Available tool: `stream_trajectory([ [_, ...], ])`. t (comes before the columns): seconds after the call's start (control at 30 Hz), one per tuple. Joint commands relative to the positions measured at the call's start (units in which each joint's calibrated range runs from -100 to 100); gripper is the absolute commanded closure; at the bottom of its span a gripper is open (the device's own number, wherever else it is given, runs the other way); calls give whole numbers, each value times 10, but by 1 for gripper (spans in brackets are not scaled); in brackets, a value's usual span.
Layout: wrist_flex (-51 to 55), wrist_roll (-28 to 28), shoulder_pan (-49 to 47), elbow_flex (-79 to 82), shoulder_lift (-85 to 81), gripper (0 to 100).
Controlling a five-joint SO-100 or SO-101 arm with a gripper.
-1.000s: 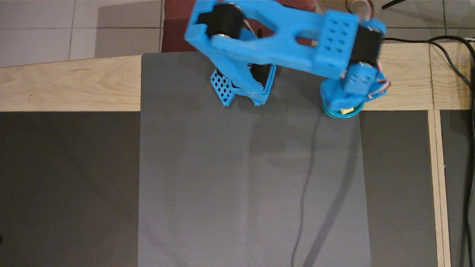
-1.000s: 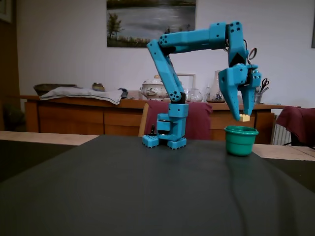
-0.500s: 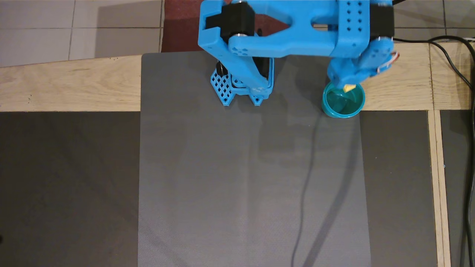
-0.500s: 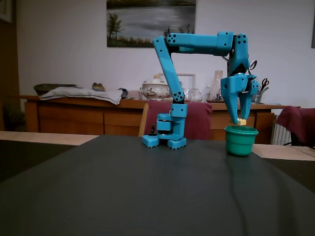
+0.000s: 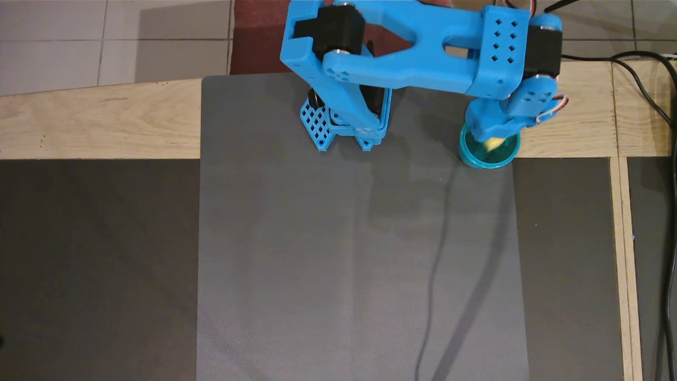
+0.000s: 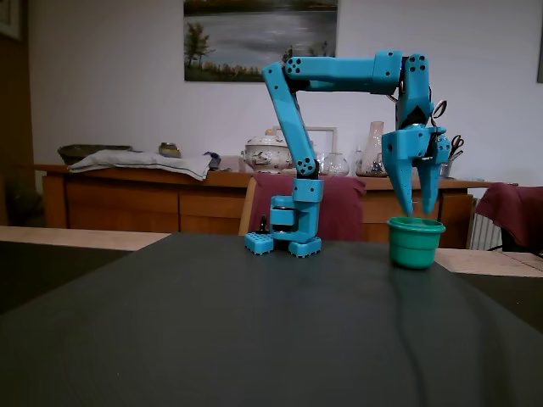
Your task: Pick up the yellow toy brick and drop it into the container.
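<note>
The yellow toy brick (image 5: pixel 495 144) shows in the overhead view inside the teal-green container (image 5: pixel 476 157), partly hidden under the gripper. In the fixed view the brick is hidden by the wall of the container (image 6: pixel 415 243). My blue gripper (image 6: pixel 418 212) points straight down just above the container's rim. Its two fingers stand apart with nothing between them. In the overhead view the gripper (image 5: pixel 491 135) covers the far part of the container's opening.
The arm's base (image 5: pixel 344 127) stands at the far edge of the grey mat (image 5: pixel 359 254). The container sits at the mat's far right corner by the wooden table edge (image 5: pixel 571 132). Black cables (image 5: pixel 658 111) run along the right side.
</note>
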Motion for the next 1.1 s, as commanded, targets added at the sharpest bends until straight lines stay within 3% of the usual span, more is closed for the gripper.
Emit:
stream_trajectory([
  [0.0,4,2,6,-14,2,85],
  [0.17,4,2,23,-20,-6,99],
  [0.43,30,2,135,-44,-15,100],
  [0.67,97,0,369,-106,-245,100],
  [0.8,90,-38,522,-69,-388,100],
  [0.87,45,-41,605,-4,-466,100],
  [1.07,-147,-40,694,275,-633,100],
])
